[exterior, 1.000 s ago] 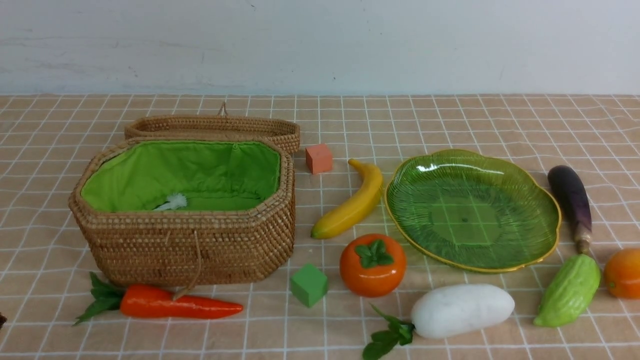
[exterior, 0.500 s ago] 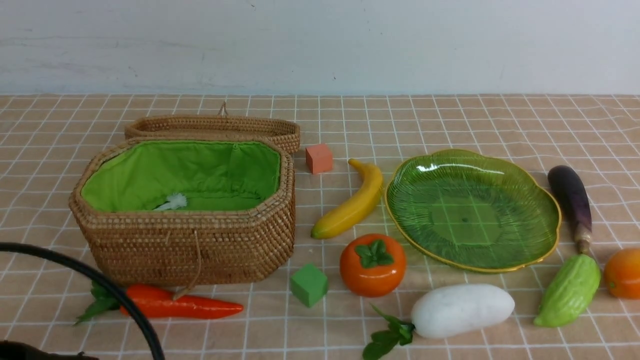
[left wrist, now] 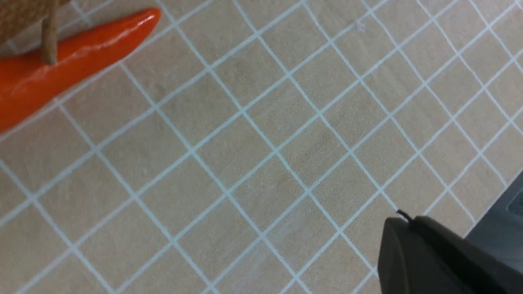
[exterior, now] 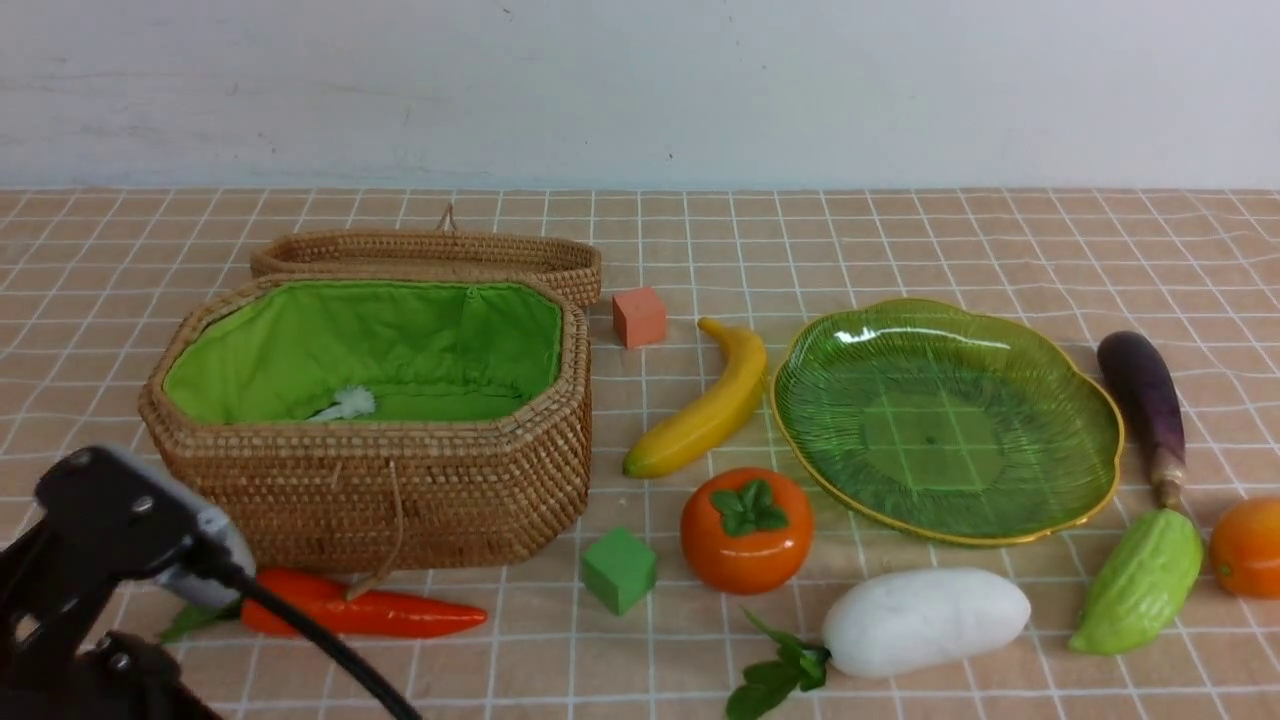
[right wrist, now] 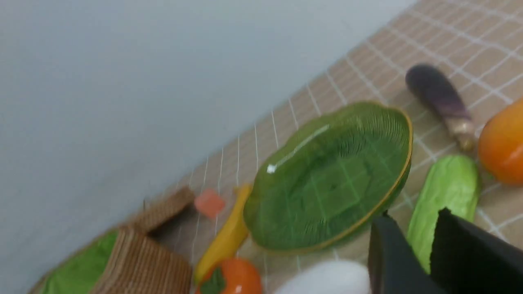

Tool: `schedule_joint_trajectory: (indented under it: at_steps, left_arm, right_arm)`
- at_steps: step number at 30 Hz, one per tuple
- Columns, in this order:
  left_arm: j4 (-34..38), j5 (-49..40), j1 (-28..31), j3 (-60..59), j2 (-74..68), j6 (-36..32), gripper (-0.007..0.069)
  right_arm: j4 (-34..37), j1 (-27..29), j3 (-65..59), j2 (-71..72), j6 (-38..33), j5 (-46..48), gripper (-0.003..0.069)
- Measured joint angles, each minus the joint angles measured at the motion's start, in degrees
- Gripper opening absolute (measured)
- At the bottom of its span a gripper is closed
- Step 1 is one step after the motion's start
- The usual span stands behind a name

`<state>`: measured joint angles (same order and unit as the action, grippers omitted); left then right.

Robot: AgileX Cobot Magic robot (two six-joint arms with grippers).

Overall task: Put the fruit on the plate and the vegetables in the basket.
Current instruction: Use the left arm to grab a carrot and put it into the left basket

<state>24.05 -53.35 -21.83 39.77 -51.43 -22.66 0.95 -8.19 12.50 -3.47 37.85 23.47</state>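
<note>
Now that the left arm has swung in by the carrot, jaws shut and empty, that vegetable looks first for the basket. The right jaws stand slightly apart, empty.

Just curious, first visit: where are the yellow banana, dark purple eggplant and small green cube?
yellow banana (exterior: pixel 722 398), front view, mid-body.
dark purple eggplant (exterior: pixel 1140 385), front view, upper body.
small green cube (exterior: pixel 619 570), front view, its centre.

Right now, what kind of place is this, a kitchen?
Probably a robot practice table, not a kitchen: glossy toy-looking banana and carrot on a checked cloth, a bare wall behind, and a robot arm.
</note>
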Motion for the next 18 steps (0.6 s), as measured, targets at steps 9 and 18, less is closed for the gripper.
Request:
schedule_joint_trajectory:
  at_steps: [9, 18]
  left_arm:
    - [-9.16, 0.91, -7.28, 8.91, -16.37, -13.47, -0.0013]
    - [-20.97, 7.17, -8.12, 11.61, -30.12, -24.56, 0.0074]
  right_arm:
    - [6.34, -22.25, 31.46, -15.46, -24.38, 35.21, 0.0135]
    - [7.77, -32.65, 41.10, -15.97, -28.63, 45.09, 0.0136]
